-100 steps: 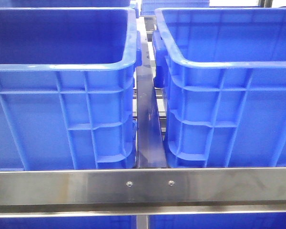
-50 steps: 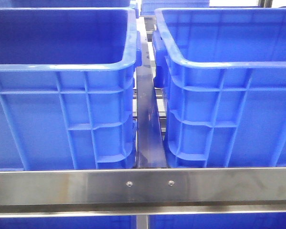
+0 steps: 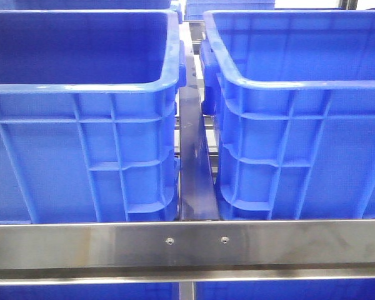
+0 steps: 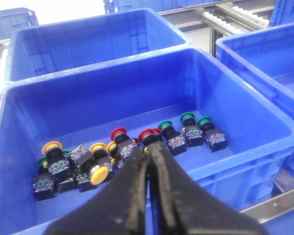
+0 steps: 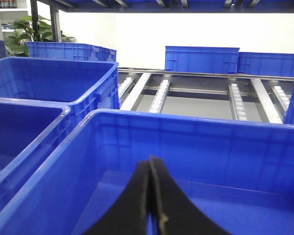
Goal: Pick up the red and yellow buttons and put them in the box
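From the front we see two blue bins side by side, the left bin and the right bin, with a dark metal strip running between them and a steel rail across the foreground. Neither arm shows in this view.

In the left wrist view, our left gripper hangs above the left bin with its jaws brought nearly together, only a thin slit between them, and nothing held. The buttons lie in a loose row on the floor of this bin. A yellow button lies at the near side of the row beside another yellow button. A red button and a second red button sit near the middle of the row, just past our fingertips in the picture. Green buttons fill the other end of the row, apart from the cluster of yellow ones.

In the right wrist view, our right gripper has its jaws pressed together with nothing between them. It hovers over the right bin; the part of the floor we can see holds no buttons. Behind it we see a roller conveyor and more blue crates against the wall.
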Tool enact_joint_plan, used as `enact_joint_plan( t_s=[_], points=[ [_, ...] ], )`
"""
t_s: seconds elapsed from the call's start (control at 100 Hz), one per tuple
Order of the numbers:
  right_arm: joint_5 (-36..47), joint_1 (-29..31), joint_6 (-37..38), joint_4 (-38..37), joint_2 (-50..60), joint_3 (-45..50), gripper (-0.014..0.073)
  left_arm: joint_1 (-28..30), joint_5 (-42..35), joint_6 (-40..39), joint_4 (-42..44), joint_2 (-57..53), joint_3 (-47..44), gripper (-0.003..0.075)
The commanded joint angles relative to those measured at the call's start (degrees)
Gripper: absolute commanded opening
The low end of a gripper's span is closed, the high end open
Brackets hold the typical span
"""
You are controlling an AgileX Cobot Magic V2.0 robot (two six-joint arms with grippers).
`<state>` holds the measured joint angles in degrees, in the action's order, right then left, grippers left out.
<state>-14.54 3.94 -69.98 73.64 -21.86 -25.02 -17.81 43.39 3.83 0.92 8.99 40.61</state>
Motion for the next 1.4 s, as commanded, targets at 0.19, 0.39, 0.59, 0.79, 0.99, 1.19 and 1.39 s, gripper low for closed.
enact_joint_plan(
  t_s=[0.19,0.39,0.59,0.79,0.99,1.19,1.39],
  points=[
    [1.33,-0.09,-0.65,0.62,-0.21,-1.40,-0.0067,0.11,-5.53,-0.35,-0.47,1.03,1.29,0.0170],
    [1.33,-0.09,-0.65,0.62,-0.21,-1.40,-0.0067,0.11,-5.31,-0.35,-0.47,1.03,1.29,0.0437],
    [1.33,-0.09,-0.65,0.62,-0.21,-1.40,-0.0067,0.11,-5.28,-0.35,0.94,6.36,2.12,0.0430],
    [1.39,-0.09,-0.65,0.62,-0.21,-1.42,-0.0067,0.11,-5.48,-0.35,1.58,20.84,8.40,0.0430],
    [1.33,-0.09,-0.65,0.62,-0.21,-1.42,-0.0067,0.11,-0.73,-8.96,9.24,37.32,19.23,0.0429],
    [1.33,-0.09,-0.65,0.67,-0.21,-1.42,-0.0067,0.11,3.04,-13.88,11.86,51.47,27.59,0.0430],
    [1.33,-0.09,-0.65,0.67,-0.21,-1.42,-0.0067,0.11,2.92,-21.24,12.98,61.38,30.47,0.0430]
  ],
)
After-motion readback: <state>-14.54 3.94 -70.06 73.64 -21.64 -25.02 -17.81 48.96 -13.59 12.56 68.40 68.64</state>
